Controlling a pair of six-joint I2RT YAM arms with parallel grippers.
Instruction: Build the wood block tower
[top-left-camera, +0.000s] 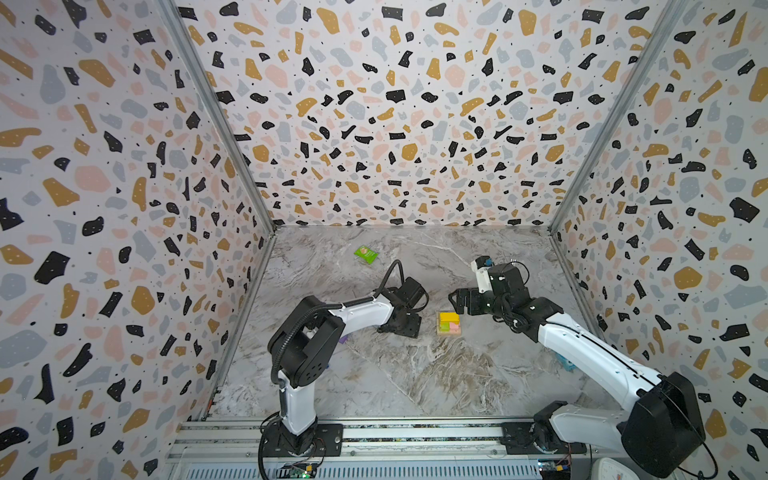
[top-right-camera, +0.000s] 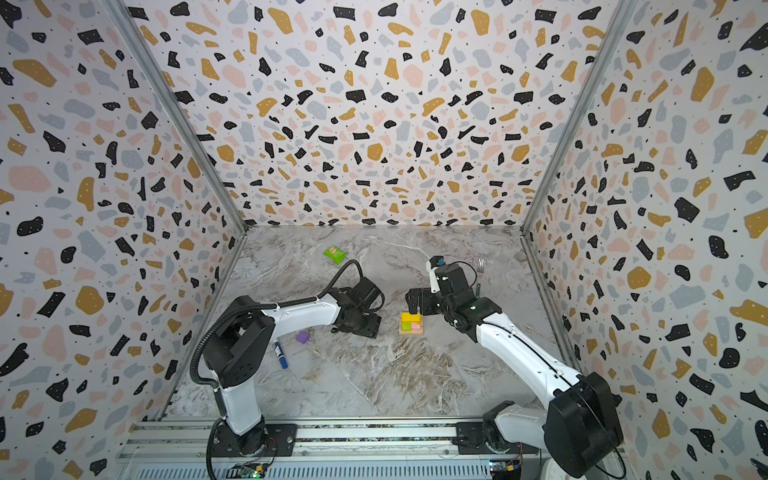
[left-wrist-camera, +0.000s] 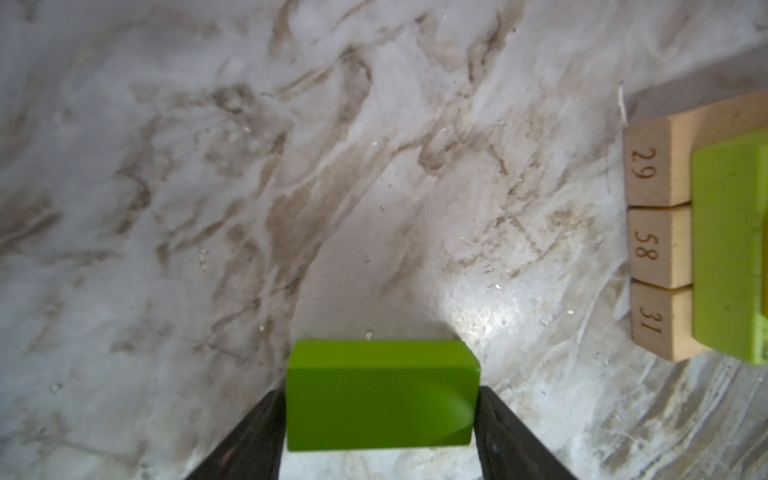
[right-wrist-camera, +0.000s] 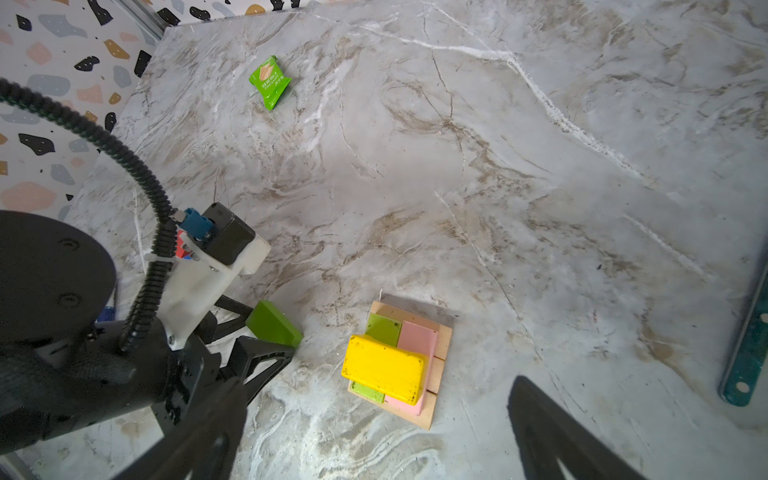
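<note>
Green bar (left-wrist-camera: 380, 399) long axis spans left gripper (left-wrist-camera: 380, 392) fingers (left-wrist-camera: 257, 436); jaws opening. Right gripper (top-left-camera: 456, 303) jaws apart. Bare table (left-wrist-camera: 540, 291) separates bar from tower (right-wrist-camera: 399, 365).

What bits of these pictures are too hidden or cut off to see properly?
- Left wrist view: the tower is cut by the picture's edge; only three tan ends and a lime bar show.
- Right wrist view: a red piece sits mostly behind the left arm's camera mount.
- Both top views: the left gripper covers the green block.
</note>
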